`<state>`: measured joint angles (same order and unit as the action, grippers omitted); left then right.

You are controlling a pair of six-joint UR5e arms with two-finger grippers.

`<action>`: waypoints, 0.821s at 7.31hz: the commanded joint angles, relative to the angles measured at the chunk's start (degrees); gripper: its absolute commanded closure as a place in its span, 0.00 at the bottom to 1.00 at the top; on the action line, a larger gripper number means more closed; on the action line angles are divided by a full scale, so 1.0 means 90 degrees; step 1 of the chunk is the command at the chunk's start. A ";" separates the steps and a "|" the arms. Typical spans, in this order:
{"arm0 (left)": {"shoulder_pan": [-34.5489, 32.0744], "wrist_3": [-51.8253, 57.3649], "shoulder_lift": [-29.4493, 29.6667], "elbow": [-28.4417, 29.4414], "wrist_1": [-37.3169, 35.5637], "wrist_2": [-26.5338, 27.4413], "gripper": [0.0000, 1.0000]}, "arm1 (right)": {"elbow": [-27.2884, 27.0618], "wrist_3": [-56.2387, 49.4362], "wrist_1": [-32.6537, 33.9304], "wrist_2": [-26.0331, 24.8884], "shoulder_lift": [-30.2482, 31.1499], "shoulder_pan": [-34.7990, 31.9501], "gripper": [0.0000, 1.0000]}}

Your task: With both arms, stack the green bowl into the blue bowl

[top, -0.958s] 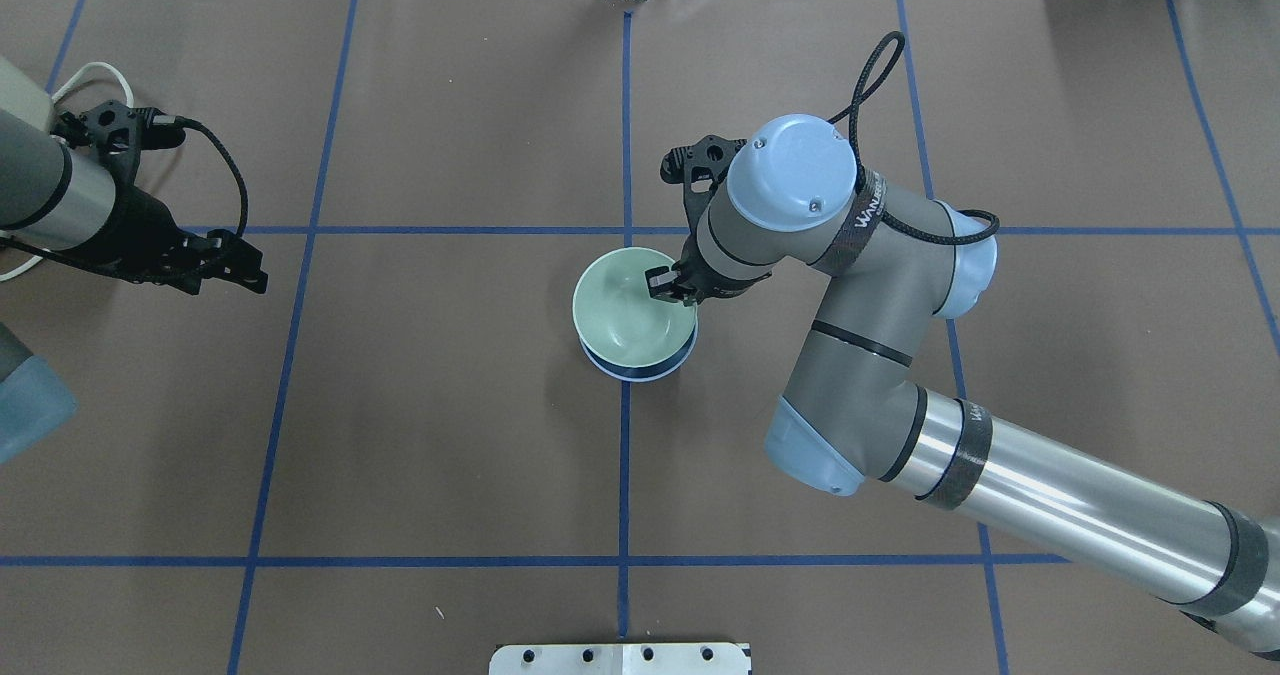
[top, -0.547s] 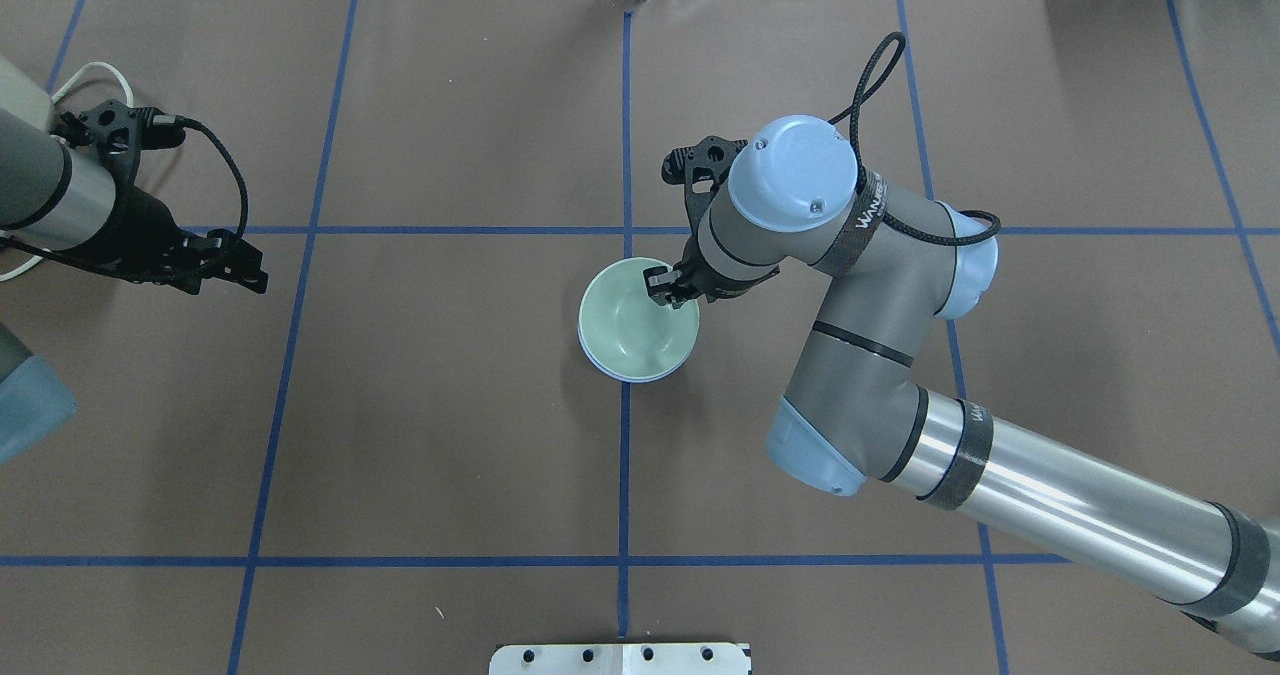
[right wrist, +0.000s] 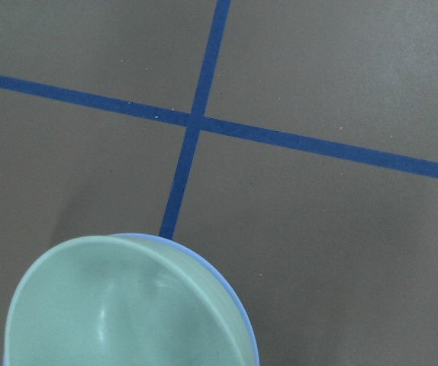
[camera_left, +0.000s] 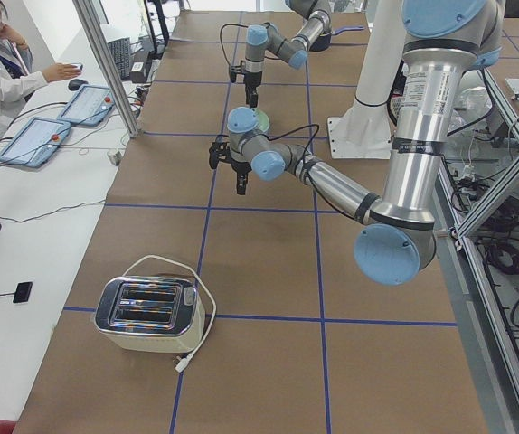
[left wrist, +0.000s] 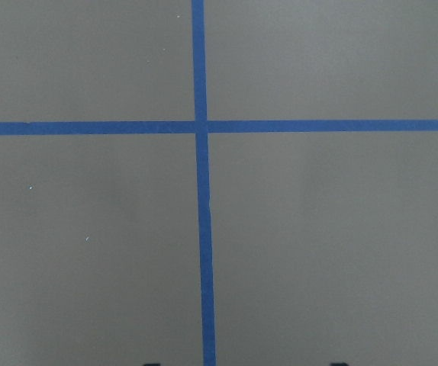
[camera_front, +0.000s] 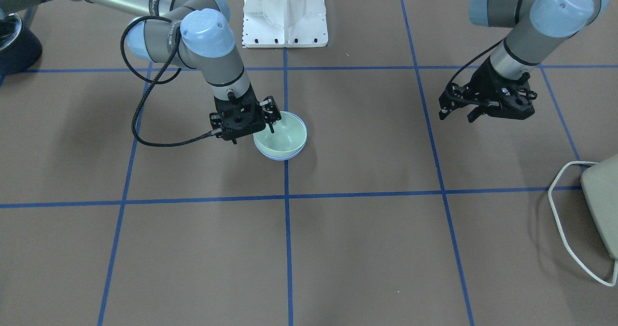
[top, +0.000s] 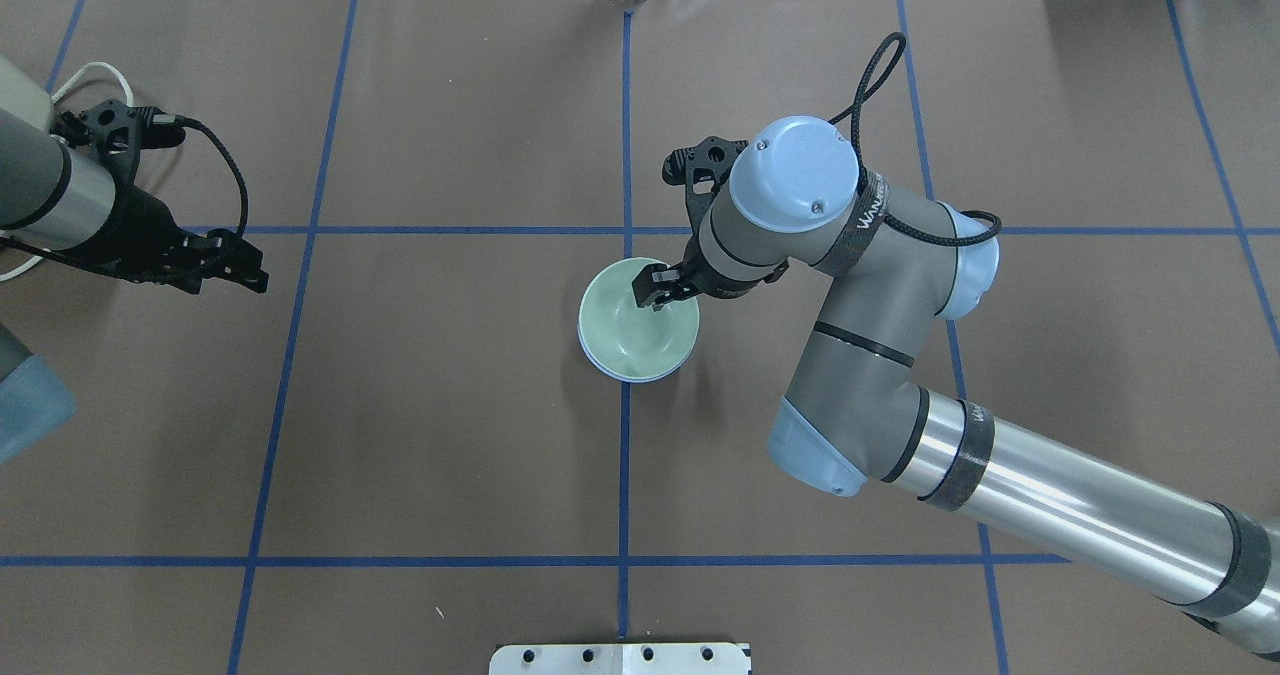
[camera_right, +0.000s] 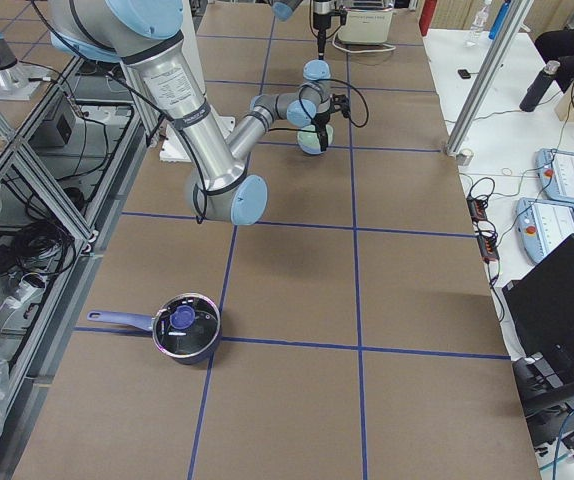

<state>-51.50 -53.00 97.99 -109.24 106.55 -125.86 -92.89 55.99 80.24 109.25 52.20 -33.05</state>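
Observation:
The pale green bowl (top: 625,330) sits nested in the blue bowl (top: 632,379) near the table's middle; only the blue rim shows around it. Both also show in the front view, the green bowl (camera_front: 282,137) and the blue rim (camera_front: 277,158), and in the right wrist view, the green bowl (right wrist: 120,313) and the blue rim (right wrist: 238,305). My right gripper (top: 670,293) is open, straddling the green bowl's rim, one finger inside. My left gripper (top: 228,283) is open and empty, far to the left above bare table.
A toaster (camera_left: 146,312) with a white cord stands at the table end on my left. A dark pot (camera_right: 185,338) stands at the end on my right. The white pedestal (camera_front: 285,17) is at my base. Blue tape lines cross the brown mat.
The green bowl came down and settled level in the blue bowl. The right gripper's inner finger then moved inward as the jaws opened. The left arm has not moved.

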 commanded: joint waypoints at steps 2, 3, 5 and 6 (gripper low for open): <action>0.0000 0.0000 -0.0018 -0.0010 0.0007 0.0000 0.21 | -0.0001 0.0000 0.0000 0.0000 0.0010 0.0000 0.01; 0.0000 0.0000 -0.0018 -0.0010 -0.0003 0.0000 0.21 | -0.0040 -0.0010 0.0000 0.0010 0.0010 0.0000 0.00; 0.0000 0.0010 -0.0038 0.0009 0.0007 -0.0009 0.20 | -0.0390 0.0058 -0.0020 0.0088 0.0000 -0.0156 0.00; 0.0000 0.0019 -0.0038 0.0019 0.0007 -0.0010 0.20 | -0.0508 0.0164 -0.0020 0.0088 0.0039 -0.0214 0.00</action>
<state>-51.50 -52.92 97.69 -109.18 106.60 -125.91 -95.87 56.55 80.09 109.93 52.28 -34.28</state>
